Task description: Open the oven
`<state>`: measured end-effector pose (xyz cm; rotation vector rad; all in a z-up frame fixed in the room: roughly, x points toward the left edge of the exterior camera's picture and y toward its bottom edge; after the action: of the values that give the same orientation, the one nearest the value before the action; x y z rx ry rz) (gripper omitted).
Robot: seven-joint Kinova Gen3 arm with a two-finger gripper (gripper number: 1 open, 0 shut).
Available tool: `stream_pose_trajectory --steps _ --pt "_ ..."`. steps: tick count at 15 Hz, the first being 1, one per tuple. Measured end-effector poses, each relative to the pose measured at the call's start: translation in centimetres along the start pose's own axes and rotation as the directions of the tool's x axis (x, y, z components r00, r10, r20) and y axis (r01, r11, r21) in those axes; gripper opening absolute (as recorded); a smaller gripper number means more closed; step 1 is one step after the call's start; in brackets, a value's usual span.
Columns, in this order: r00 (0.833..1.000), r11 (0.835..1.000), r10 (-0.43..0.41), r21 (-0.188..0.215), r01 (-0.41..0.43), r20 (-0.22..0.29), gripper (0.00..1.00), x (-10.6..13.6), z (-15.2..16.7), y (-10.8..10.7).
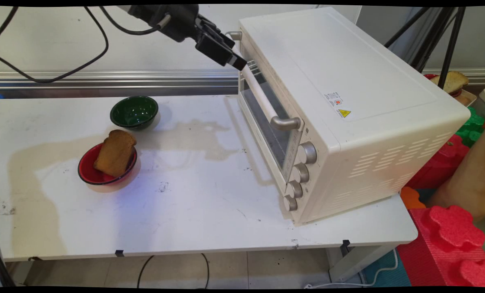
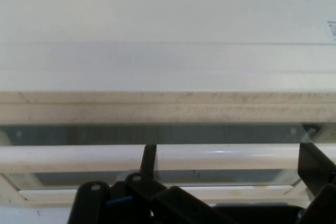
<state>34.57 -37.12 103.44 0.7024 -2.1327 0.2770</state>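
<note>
A cream toaster oven (image 1: 348, 81) stands on the right half of the white table (image 1: 193, 203), its glass door facing left. My black gripper (image 1: 236, 61) is up at the far end of the door's pale handle bar (image 1: 262, 97), touching or nearly touching it. In the hand view the handle bar (image 2: 220, 158) runs across the picture. The gripper (image 2: 231, 150) is open, with one finger (image 2: 149, 156) crossing the bar and the other finger (image 2: 315, 153) at the right edge. Nothing is held.
A red bowl (image 1: 85, 173) holding a slice of toast (image 1: 115, 152) and an empty green bowl (image 1: 134, 112) sit at the table's left. Several knobs (image 1: 301, 173) line the oven's near corner. Red foam blocks (image 1: 450, 236), tripod legs (image 1: 442, 40) and a bare arm (image 1: 470, 179) are at the right.
</note>
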Motion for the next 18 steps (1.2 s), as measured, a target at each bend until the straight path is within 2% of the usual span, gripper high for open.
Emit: stream_pose_trajectory --steps 2,3,18 --pt "1.000 1.000 -0.001 0.000 0.001 0.004 1.00 0.2 0.5 0.2" --pt "1.000 1.000 -0.001 0.001 0.001 0.005 0.00 0.3 0.7 0.3" --pt "0.998 0.998 -0.054 0.014 0.054 0.027 0.00 1.2 4.7 1.1"
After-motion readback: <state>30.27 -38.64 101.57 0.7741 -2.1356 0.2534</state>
